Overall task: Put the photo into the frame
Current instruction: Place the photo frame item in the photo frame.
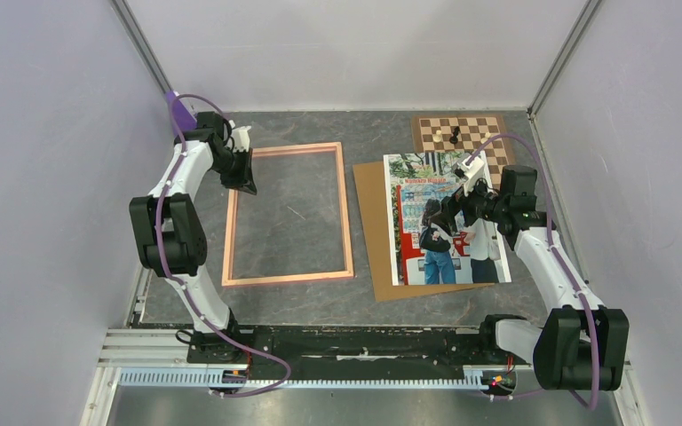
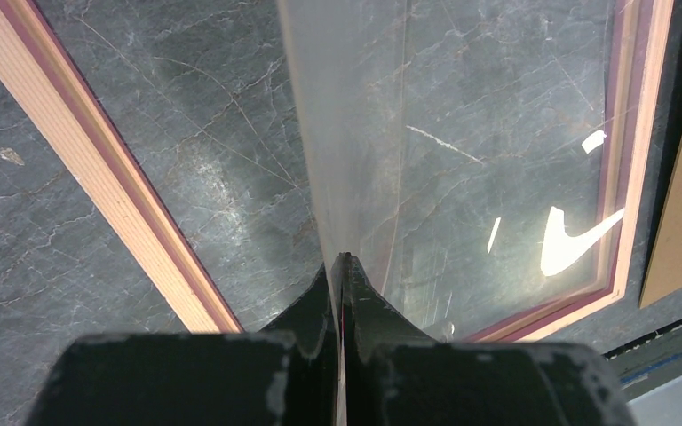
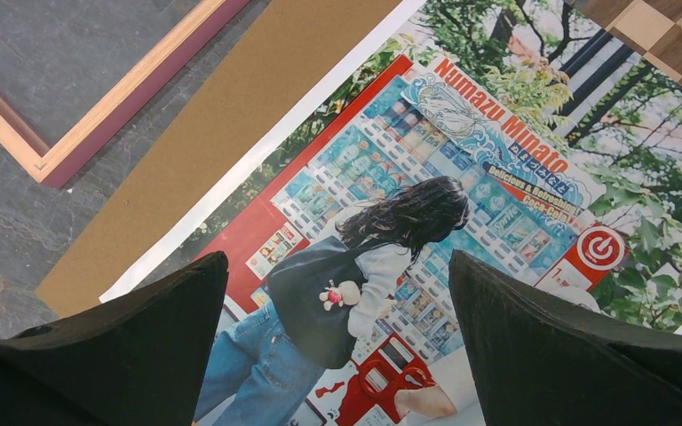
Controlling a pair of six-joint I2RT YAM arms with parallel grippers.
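As I judge it, nothing of the real job is done yet. The photo (image 1: 406, 222) lies face up on the brown backing board (image 1: 368, 222) at the right of the table (image 1: 320, 302). The frame (image 1: 347, 213) lies flat to its left, pale wood side up, with dark table showing through its opening. Photo and frame are apart, though the board's left edge sits just beside the frame's right rail. My left jaws are pressed together at the frame's far left corner. Between them my wrist view shows what looks like the edge of a thin clear pane (image 2: 342, 133) running away over the frame. I take it I am clamped on that pane, though it is faint. My right jaws stand wide apart over the photo, one finger to each side of the dark-haired woman in the print, holding nothing. The tips do not touch the paper. By my reckoning, what is left is to grip the photo, carry it across and lay it inside the frame. The chessboard (image 1: 475, 133) beyond plays no part.
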